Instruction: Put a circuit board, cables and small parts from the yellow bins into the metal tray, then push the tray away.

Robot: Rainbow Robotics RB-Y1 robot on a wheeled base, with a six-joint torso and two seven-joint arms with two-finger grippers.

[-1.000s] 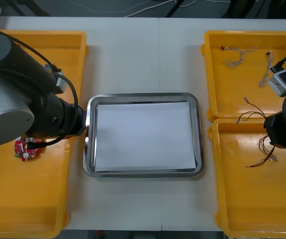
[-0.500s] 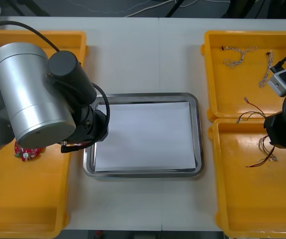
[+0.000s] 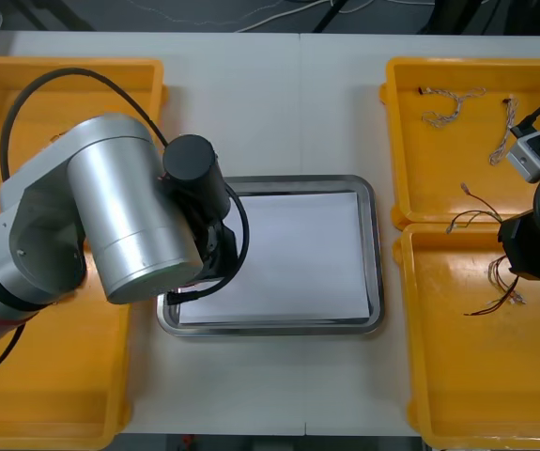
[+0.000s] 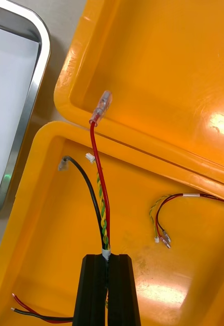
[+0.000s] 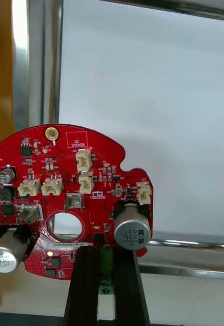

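Note:
My left gripper (image 5: 106, 262) is shut on the edge of a round red circuit board (image 5: 66, 188) and holds it over the white inside of the metal tray (image 5: 38, 76), close to the rim. In the front view the big silver left arm (image 3: 129, 225) covers the tray's (image 3: 368, 254) left edge and hides the gripper. My right gripper (image 4: 107, 260) is shut on a red and yellow cable (image 4: 99, 173) inside the near right yellow bin (image 4: 46, 214). The cable's red and black wires stick out past the fingers. The right arm (image 3: 532, 249) stands at the table's right edge.
The far right bin (image 3: 410, 132) holds twisted pale cables (image 3: 453, 103). More red and yellow cables (image 4: 165, 224) lie in the near right bin, and a black and red one (image 4: 35, 313) lies beside my right fingers. Two yellow bins (image 3: 25, 85) stand at the left.
My left arm has swung right, from over the left bins to over the tray's left edge. The right arm has not moved.

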